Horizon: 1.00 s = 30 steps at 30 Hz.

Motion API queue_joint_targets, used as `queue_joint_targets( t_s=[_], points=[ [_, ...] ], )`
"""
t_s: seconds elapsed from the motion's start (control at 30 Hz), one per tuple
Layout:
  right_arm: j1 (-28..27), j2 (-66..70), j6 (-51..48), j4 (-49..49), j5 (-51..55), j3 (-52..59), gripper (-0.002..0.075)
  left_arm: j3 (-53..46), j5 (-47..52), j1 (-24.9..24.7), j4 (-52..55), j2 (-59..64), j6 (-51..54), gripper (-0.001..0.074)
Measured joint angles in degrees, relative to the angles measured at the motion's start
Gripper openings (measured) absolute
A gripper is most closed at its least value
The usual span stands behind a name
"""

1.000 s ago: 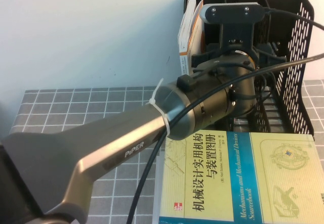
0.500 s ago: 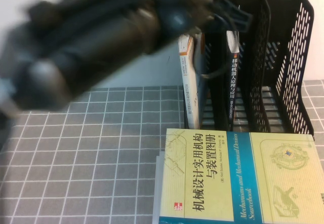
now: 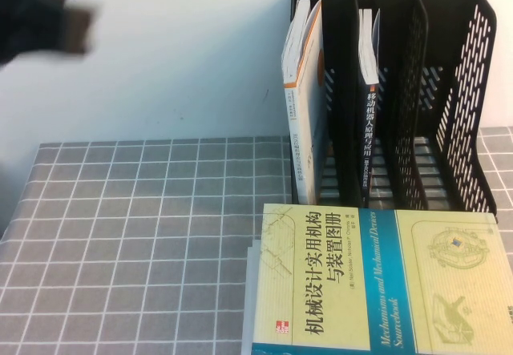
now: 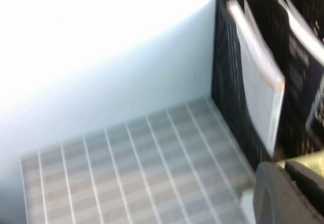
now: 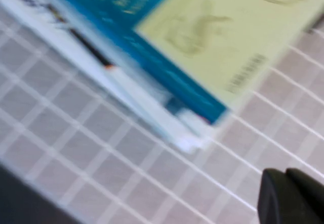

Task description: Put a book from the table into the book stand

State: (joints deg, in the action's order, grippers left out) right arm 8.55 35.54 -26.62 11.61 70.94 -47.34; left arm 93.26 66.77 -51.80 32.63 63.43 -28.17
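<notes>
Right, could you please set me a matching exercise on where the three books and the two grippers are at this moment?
1. the book
2. white-and-orange book
3. yellow-and-blue book
4. left gripper
5. right gripper

A. flat on the table
B. middle compartment of the book stand
C. over the cloth by the flat book's corner
D. the stand's left compartment
E. raised, left of the stand

Pairs: 1-B, 2-D, 3-A, 4-E, 5-C

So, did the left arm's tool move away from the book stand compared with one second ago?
Yes. The left tool has pulled back to the high view's upper left, far left of the book stand; the book stands in the middle compartment.
</notes>
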Motion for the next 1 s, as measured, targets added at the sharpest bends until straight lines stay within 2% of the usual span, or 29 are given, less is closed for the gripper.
queue_joint_targets(
  t_s=[0.17, 0.27, 0.43, 0.53, 0.63, 0.77, 1.0],
  points=[
    [0.0, -4.79, 11.44, -18.78, -0.36, 0.0, -0.0005, -14.28, 0.29, 0.0, -2.88, -10.54, -2.62, 0.0001],
    [0.0, -8.78, 17.18, -23.29, -6.17, 0.14, -0.0005, -24.27, -5.13, 0.0, -2.03, -15.88, -5.88, 0.0001],
    [0.0, -15.84, 18.55, -16.13, -23.22, 5.81, -0.0005, -42.71, -22.55, 0.0, 3.49, -25.65, -11.57, 0.0001],
    [0.0, -18.77, 17.09, -11.01, -31.12, 12.55, -0.0005, -50.12, -30.92, 0.0, 7.7, -30.05, -14.55, 0.0],
    [0.0, -20.74, 16.21, -9.13, -35.02, 19.68, -0.0005, -54.71, -34.09, 0.0, 9.81, -32.8, -16.55, -0.0001],
    [0.0, -22.02, 15.8, -6.37, -35.25, 26.68, -0.0005, -57.43, -34.64, 0.0, 10.35, -34.17, -17.05, -0.0001],
    [0.0, -22.13, 15.71, -3.55, -34.97, 29.81, -0.0005, -58.43, -34.51, 0.0, 10.39, -34.17, -17.5, -0.0001]
  ],
)
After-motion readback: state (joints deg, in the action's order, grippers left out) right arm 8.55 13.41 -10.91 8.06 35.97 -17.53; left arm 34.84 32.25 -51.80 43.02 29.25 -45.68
